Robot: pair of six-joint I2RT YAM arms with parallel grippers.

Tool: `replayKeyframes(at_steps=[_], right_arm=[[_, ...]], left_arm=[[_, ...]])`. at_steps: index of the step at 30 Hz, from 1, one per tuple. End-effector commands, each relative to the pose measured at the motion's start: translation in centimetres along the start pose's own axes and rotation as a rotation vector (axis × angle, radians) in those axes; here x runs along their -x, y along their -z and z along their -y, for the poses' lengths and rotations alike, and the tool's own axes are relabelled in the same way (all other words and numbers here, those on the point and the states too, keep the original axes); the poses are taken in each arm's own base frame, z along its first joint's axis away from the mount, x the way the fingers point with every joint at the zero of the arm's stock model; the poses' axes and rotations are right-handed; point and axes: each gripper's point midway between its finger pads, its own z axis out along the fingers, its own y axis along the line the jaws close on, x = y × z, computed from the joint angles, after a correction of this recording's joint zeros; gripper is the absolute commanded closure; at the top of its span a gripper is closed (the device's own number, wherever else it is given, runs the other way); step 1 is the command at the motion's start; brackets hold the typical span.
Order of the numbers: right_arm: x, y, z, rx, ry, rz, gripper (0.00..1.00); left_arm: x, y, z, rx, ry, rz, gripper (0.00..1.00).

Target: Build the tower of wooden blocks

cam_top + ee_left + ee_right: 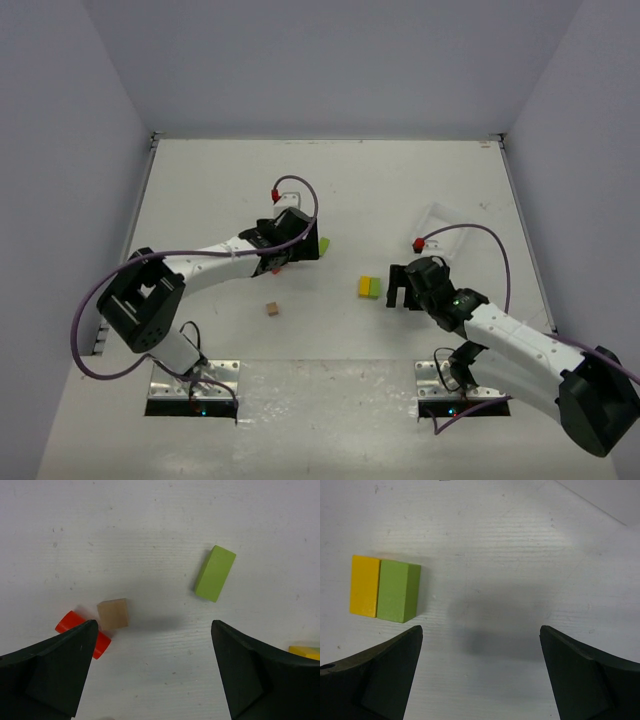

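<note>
Though near the tray, yellow and green blocks outside.

Half hidden behind one finger of left gripper: red cylinder. Cut off by frame edge beside the other finger: yellow block. From above, mostly covered by that gripper: red cylinder.
</note>
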Motion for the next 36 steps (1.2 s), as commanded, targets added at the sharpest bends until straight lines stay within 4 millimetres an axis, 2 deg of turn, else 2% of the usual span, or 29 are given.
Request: replayKeyframes(at_steps=[1,8,17,19,26,30,34,36], right_arm=[[0.6,-0.4,0.5,-0.027,-0.031,0.02,0.01],[0.7,-0.4,0.9,-0.039,-0.041,0.023,0.01],[0.7,-0.5,1.2,-0.059,-0.041,0.022,0.01],[0.8,-0.5,1.2,-0.055,-0.043,0.023,0.01],[0.8,-0.4,1.1,-0.049,-0.045,0.029,0.01],[0.8,-0.4,1.1,-0.045,-0.048,0.033,0.01],[0.8,-0.3,1.1,-0.041,-0.051,0.037,0.01],[0.9,-0.2,0.9,-0.031,-0.046,0.038,0.01]], left_arm=[[0.5,-1.1,-0.6,0.05,0.02,-0.003,0.09],[-0.9,-2.5,-2.0,0.123,0.021,-0.035,0.18],[-1.3,-3.9,-2.4,0.161,0.023,-0.053,0.48],[-1.2,-3.9,-2.6,0.179,0.03,-0.048,0.56],[-0.9,-4.1,-2.6,0.19,0.034,-0.044,0.73],[-1.0,-4.1,-2.7,0.201,0.035,-0.051,0.9],[-0.9,-3.6,-2.7,0.195,0.044,-0.046,0.92],[-0.7,-3.2,-2.7,0.184,0.056,-0.038,0.99]])
